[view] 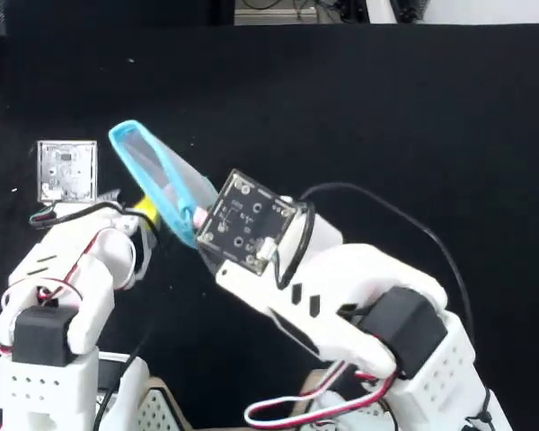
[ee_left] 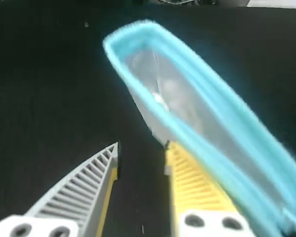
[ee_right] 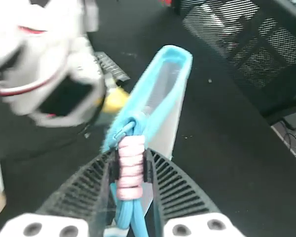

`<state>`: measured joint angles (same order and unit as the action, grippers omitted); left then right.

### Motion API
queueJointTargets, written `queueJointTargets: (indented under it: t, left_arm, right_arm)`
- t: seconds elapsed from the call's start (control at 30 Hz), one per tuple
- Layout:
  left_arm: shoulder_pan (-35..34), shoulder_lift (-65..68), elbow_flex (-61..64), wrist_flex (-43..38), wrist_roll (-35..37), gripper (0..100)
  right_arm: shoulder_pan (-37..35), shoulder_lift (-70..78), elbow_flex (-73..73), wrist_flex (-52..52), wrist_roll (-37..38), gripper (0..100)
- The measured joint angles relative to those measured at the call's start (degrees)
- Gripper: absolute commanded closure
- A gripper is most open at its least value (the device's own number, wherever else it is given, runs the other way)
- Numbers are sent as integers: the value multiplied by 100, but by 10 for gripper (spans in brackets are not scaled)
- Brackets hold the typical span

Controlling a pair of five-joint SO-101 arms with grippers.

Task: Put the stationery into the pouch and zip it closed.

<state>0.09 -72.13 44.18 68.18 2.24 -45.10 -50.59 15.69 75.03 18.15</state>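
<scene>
The pouch is light blue with clear sides and hangs tilted above the black table. My right gripper is shut on the pink corded zipper pull at the pouch's near end. In the high view that gripper is at the pouch's lower end. My left gripper is open with nothing between its grey and yellow fingers. Its yellow finger lies against the underside of the pouch. I cannot make out what is inside the pouch.
Black cloth covers the table all around. A black mesh object stands beyond the table's edge. Cables run from the right arm across the cloth.
</scene>
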Motion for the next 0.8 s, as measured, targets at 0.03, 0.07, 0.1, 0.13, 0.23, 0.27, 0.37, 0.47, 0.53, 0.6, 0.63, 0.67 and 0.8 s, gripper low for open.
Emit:
queueJointTargets:
  t: [0.03, 0.07, 0.1, 0.13, 0.23, 0.27, 0.37, 0.47, 0.53, 0.6, 0.63, 0.67, 0.8]
  left_arm:
    - [0, 0, -114, 255, 0, 751]
    - [18, 0, -202, 501, 0, 745]
    - [26, 0, -290, 756, 0, 743]
    - [44, 0, -360, 976, 0, 743]
    - [53, -9, -598, 1547, 0, 741]
    - [53, -9, -686, 1688, 9, 740]
    - [202, -88, -923, 2154, 9, 739]
    - [642, -484, -1020, 2532, 18, 738]
    - [1011, -905, -1029, 2593, 105, 738]
    - [1354, -1380, -967, 2549, 457, 738]
    - [1512, -1609, -870, 2444, 598, 739]
    - [1635, -1829, -695, 2286, 730, 740]
    - [1758, -2505, 299, 1512, 888, 741]
  right_arm:
    - [53, 0, 70, -70, 0, 988]
    - [123, 0, 132, -123, 0, 988]
    - [167, 0, 202, -176, 0, 988]
    - [211, 0, 273, -229, 0, 988]
    - [246, 0, 325, -308, 9, 988]
    - [246, 0, 325, -325, 9, 988]
    - [246, 0, 325, -352, 9, 988]
    - [246, 0, 325, -360, 9, 988]
    - [246, 0, 325, -360, 9, 988]
    - [246, 0, 325, -360, 9, 988]
    - [246, 0, 325, -360, 9, 988]
    - [246, 0, 325, -360, 9, 988]
    - [246, 0, 325, -360, 9, 988]
